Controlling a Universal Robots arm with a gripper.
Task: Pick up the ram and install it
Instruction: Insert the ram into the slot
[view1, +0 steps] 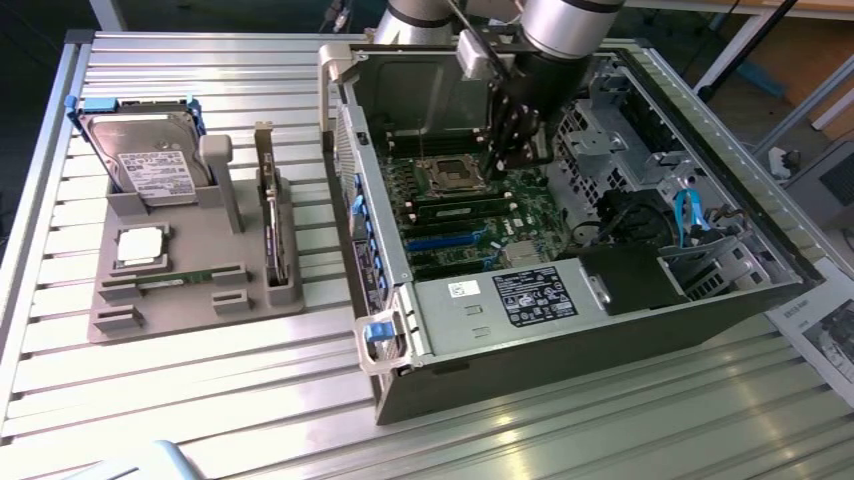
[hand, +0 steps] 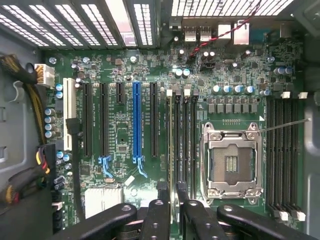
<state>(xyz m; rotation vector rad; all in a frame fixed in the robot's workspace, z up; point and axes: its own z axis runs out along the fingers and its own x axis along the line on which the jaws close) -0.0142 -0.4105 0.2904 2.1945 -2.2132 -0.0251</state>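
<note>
Gripper (hand: 171, 189) is empty over mobo DIMM slots (hand: 186, 145), near side of CPU socket (hand: 231, 162); keep stick square w/ slot, press evenly.

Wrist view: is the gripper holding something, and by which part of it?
It seems not: the ram, seen edge-on, sits in a slot below the empty fingers of the gripper.

Ribbed bare-metal table (view1: 534, 440), matt grey plastic tray (view1: 187, 305), glossy green motherboard (hand: 120, 135), dull sheet-metal case (view1: 561, 350)
</note>
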